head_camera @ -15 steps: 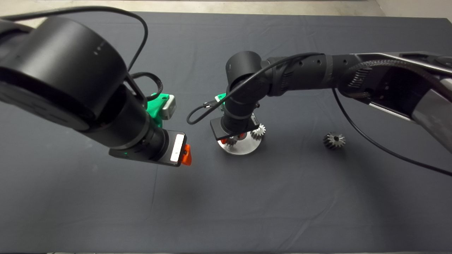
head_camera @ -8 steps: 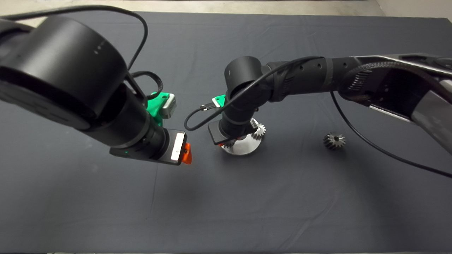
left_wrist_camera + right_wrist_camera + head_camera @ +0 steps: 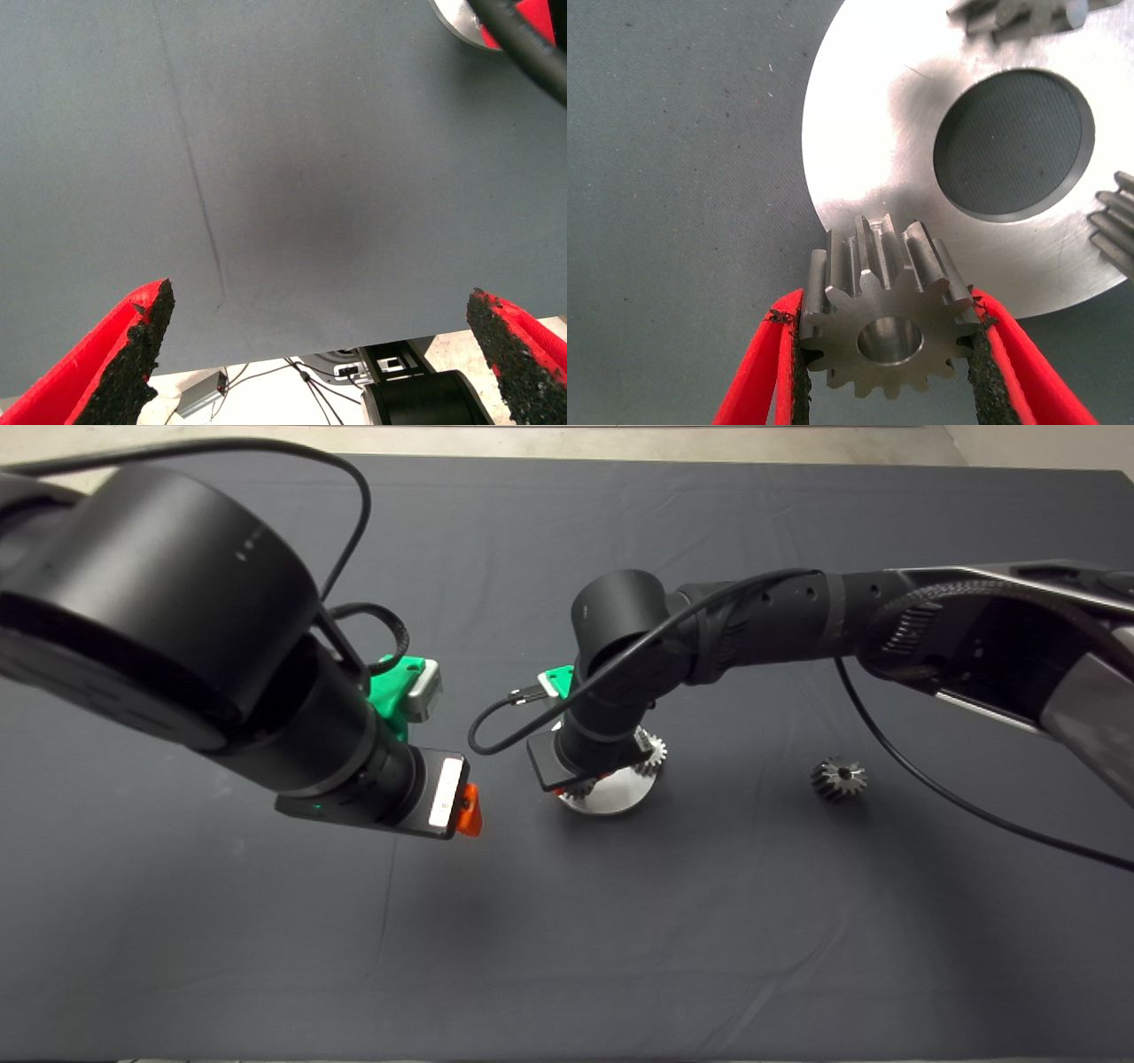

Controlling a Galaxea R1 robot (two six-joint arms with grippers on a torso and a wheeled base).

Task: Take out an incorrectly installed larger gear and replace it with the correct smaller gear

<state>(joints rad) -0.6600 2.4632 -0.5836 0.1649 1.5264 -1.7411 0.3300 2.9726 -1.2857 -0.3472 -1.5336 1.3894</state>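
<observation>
The right claw [image 3: 886, 341] is clamped on a small gear [image 3: 888, 320], its black pads pressing the teeth on either side, centre hole facing the wrist camera. The gear hangs at the edge of a round steel plate [image 3: 886, 142] with a large central hole, overlapping the rim as seen from the wrist. Two more small gears sit at the plate's far edges, one [image 3: 1019, 13] beyond the hole and one [image 3: 1116, 226] to the side.

From overhead, the right claw [image 3: 576, 784] is down over the plate [image 3: 611, 793] near the middle of the dark worktop [image 3: 620, 939], with one small gear [image 3: 653, 753] showing beside the arm. The large gear [image 3: 837, 778] lies alone on the worktop, well apart on the right arm's side.

The left claw [image 3: 319, 354] hovers with its fingers [image 3: 133, 341] spread wide over bare worktop, holding nothing, near the plate but clear of it.
</observation>
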